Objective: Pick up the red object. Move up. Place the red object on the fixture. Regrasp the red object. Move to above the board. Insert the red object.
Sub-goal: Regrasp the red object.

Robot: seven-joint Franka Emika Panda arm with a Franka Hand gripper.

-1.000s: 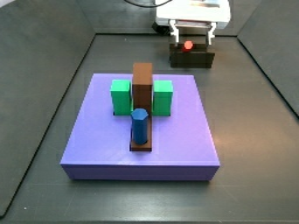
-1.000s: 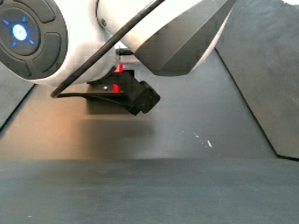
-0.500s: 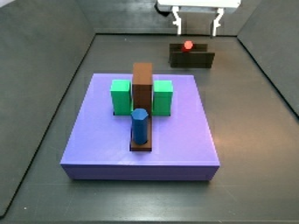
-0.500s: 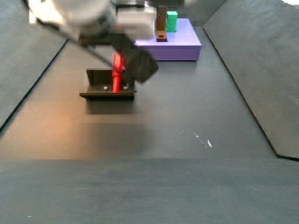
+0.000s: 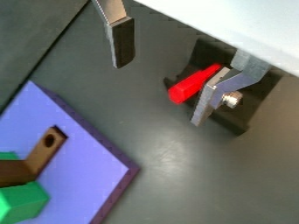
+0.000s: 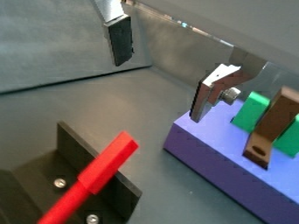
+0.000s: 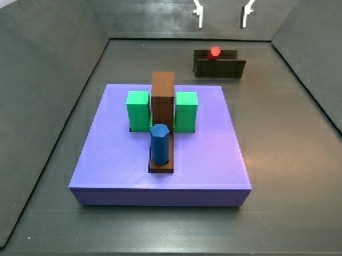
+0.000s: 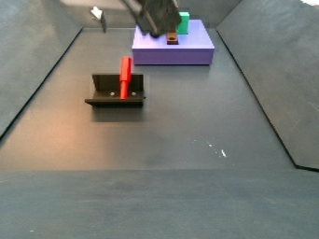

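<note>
Red object (image 8: 126,75) sits on fixture (image 8: 115,94); your gripper (image 7: 222,13) hangs above, wide open, empty. Regrasp, board (image 7: 163,180) insert left.

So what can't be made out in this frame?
- Pincer: a side view's top edge cuts off all but its fingertips; the arm is out of frame.
- How the red object seats in the fixture: hidden by the fixture's walls in one side view.
- Board: partly hidden behind the blurred pincer in a side view.
</note>
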